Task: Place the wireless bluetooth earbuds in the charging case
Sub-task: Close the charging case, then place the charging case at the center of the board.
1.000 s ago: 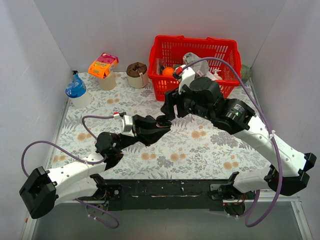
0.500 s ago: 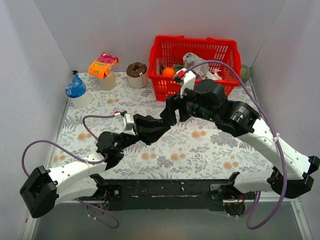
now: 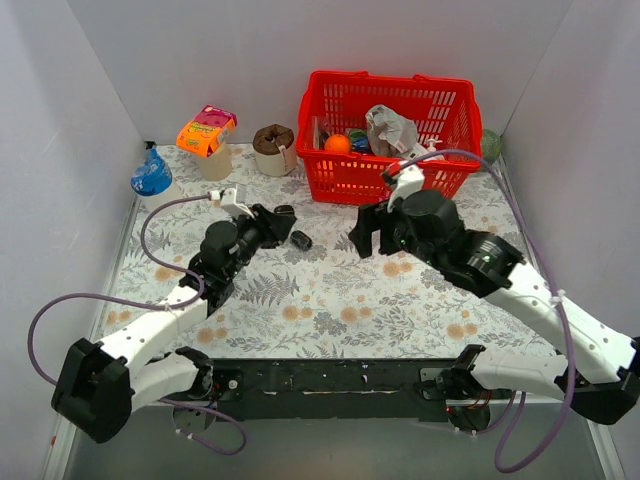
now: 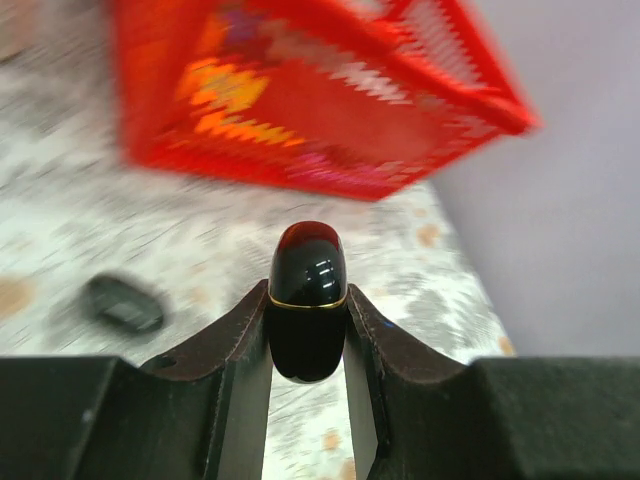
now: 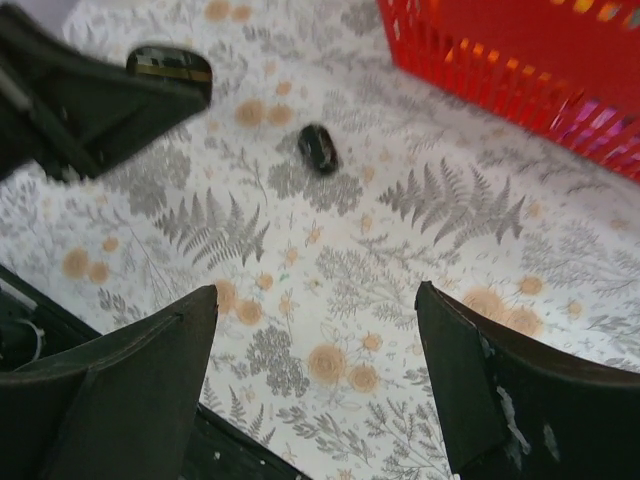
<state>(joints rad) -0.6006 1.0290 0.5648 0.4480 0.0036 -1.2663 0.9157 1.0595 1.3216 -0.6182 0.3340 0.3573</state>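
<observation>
My left gripper (image 3: 278,218) is shut on a glossy black pebble-shaped charging case (image 4: 307,290) with a thin gold seam, held closed and off the table. The left gripper (image 4: 306,312) clamps its lower half. The case also shows in the right wrist view (image 5: 168,62). A small black oval piece (image 3: 301,240) lies on the floral table between the arms, seen too in the right wrist view (image 5: 319,148) and blurred in the left wrist view (image 4: 123,303). I cannot tell whether it is an earbud. My right gripper (image 3: 362,232) is open and empty above the table (image 5: 315,300).
A red basket (image 3: 400,185) holding several items stands at the back right, close behind both grippers. A blue-capped bottle (image 3: 150,180), an orange-packed cup (image 3: 207,135) and a brown cup (image 3: 273,148) stand along the back left. White walls close in on three sides.
The grippers were together mid-table. My left arm has swung back and left with the case, my right gripper has drawn away to the right, and the small black piece now lies uncovered between them.
</observation>
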